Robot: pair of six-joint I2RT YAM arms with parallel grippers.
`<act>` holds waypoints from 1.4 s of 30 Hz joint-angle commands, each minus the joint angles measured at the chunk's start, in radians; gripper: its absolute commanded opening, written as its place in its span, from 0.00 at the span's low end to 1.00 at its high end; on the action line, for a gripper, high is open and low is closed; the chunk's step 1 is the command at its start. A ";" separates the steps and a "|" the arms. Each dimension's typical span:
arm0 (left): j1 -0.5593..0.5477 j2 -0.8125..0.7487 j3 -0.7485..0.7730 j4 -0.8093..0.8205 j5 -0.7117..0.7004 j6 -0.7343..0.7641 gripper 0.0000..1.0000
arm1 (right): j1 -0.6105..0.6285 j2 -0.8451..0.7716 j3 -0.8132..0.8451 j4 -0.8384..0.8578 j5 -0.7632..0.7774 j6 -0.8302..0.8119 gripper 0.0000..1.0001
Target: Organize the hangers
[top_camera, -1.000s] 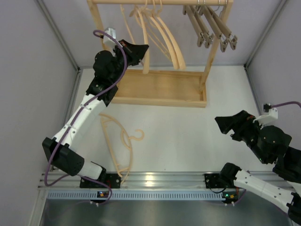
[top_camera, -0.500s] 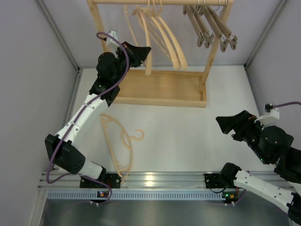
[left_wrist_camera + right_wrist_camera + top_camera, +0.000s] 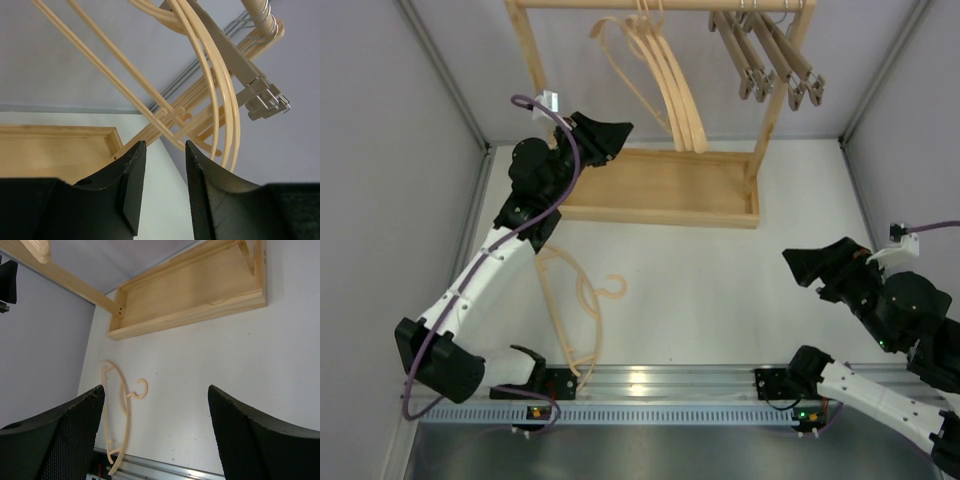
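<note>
Three pale curved hangers [image 3: 677, 90] and four clamp-bar hangers [image 3: 750, 60] are hung on the rail of the rack [image 3: 660, 215] at the far edge of the tabletop [image 3: 720, 290]. A fourth curved hanger [image 3: 588, 296] is laid flat towards the near left corner. The left fingers [image 3: 615, 132] are held slightly parted and empty near the hung curved hangers. The right fingers [image 3: 805, 265] are spread wide and empty by the right edge.

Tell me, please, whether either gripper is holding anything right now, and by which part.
Nothing is held. The left gripper, fingers apart, is empty near the hung curved hangers; the right gripper is open and empty too.
</note>
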 commanded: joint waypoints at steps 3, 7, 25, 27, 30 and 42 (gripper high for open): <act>0.002 -0.180 -0.099 -0.084 0.008 0.044 0.43 | 0.009 -0.036 -0.021 -0.024 0.007 0.001 0.81; 0.001 -0.321 -0.188 -0.337 -0.056 0.048 0.44 | 0.009 -0.064 -0.053 -0.021 0.003 0.005 0.81; -0.578 -0.294 -0.269 -1.307 -0.599 -0.249 0.49 | 0.009 -0.088 -0.244 0.125 -0.049 -0.010 0.82; -0.625 -0.284 -0.287 -1.344 -0.606 -0.275 0.50 | 0.009 -0.091 -0.254 0.128 -0.052 -0.008 0.82; -0.663 -0.270 -0.339 -1.381 -0.597 -0.332 0.55 | 0.009 -0.098 -0.266 0.131 -0.057 -0.010 0.82; -0.766 -0.254 -0.550 -1.362 -0.529 -0.476 0.61 | 0.009 -0.113 -0.320 0.162 -0.065 -0.008 0.83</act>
